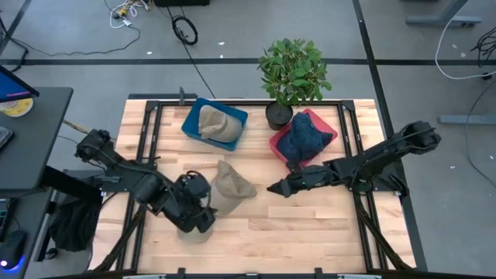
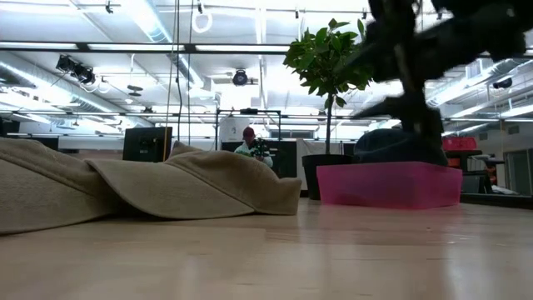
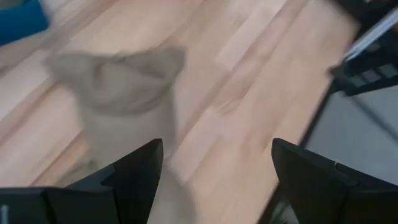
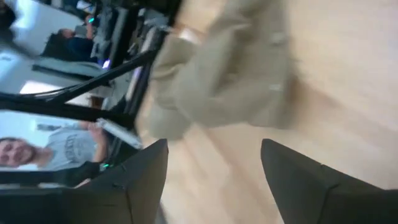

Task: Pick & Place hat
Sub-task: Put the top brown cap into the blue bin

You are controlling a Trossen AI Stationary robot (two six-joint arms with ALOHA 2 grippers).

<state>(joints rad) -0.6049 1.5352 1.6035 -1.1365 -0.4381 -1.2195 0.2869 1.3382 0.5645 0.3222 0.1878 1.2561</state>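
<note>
A tan hat [image 1: 232,184] lies flat on the wooden table near its middle; the low view shows it as a wide slumped fold [image 2: 191,187]. My left gripper [image 1: 203,204] hovers open at the hat's near-left side, and the hat [image 3: 121,81] shows beyond its fingers. My right gripper [image 1: 273,188] stands open just to the hat's right, pointing toward it, with the hat [image 4: 230,68] ahead of its fingers. Neither gripper touches the hat.
At the far side, a blue bin [image 1: 192,124] holds another tan hat [image 1: 217,124]. Beside it, a pink bin [image 1: 279,146] holds a dark blue hat [image 1: 306,136]. A potted plant [image 1: 293,74] stands behind them. A person [image 4: 62,149] shows beyond the table.
</note>
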